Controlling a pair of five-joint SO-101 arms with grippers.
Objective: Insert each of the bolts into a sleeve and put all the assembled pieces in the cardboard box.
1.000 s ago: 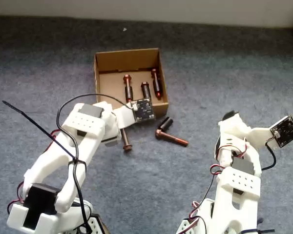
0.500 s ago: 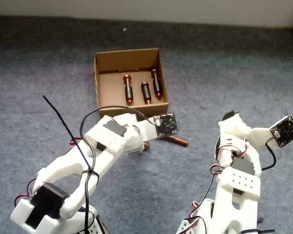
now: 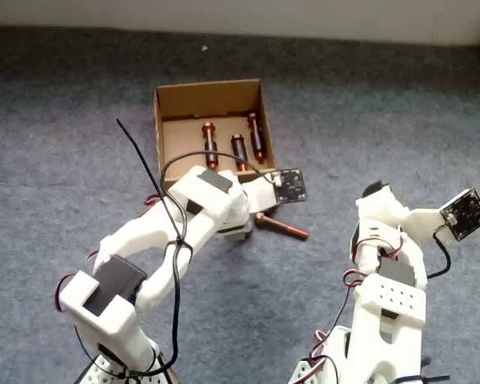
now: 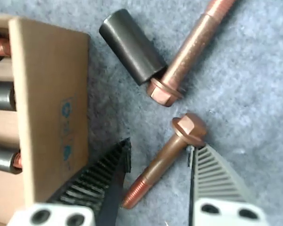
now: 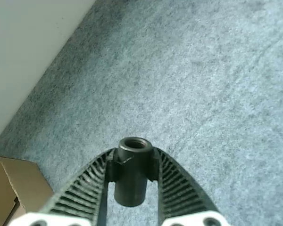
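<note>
We are straddling one bolt (image 4: 165, 160) with released left fingers (image 4: 212, 174), its long axis slanting between them, while right fingers (image 5: 177, 186) are clenching a sleeve (image 5: 132, 172) well apart.

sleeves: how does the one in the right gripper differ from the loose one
The held sleeve is clamped in the right gripper, above the carpet; the loose sleeve lies free on it. The held sleeve shows its open bore; the loose sleeve touches a bolt. Both are dark cylinders.

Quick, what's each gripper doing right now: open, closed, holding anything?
Left gripper: open, fingers either side of a loose bolt.
Right gripper: closed on a dark sleeve.
</note>
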